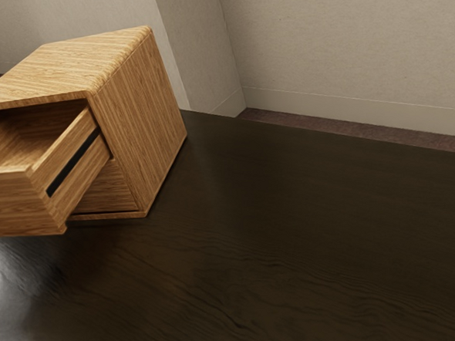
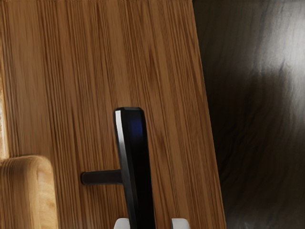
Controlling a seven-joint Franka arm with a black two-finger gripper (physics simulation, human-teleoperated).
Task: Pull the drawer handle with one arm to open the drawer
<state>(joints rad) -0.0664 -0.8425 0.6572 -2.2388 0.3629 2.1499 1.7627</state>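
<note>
I cannot tell whether the gripper (image 2: 151,223) holds the black bar handle (image 2: 136,162); the light wooden cabinet (image 1: 135,106), its wooden drawer (image 1: 25,152) open, stands on a dark wooden floor (image 1: 294,244) by beige walls (image 1: 343,40).

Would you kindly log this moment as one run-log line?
drawer: pulled open | handle: black bar on drawer front | cabinet: wooden

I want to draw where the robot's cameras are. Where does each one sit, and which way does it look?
Exterior view: sits off to the side and up high, looking down across the dark surface at the wooden cabinet, whose top drawer is pulled out.
Wrist view: rides on the hand, looking from very close at the drawer's front and its black handle; the claw peeks in at the edge by the handle.
Shared: both show the drawer's front and some dark surface beside it.
</note>
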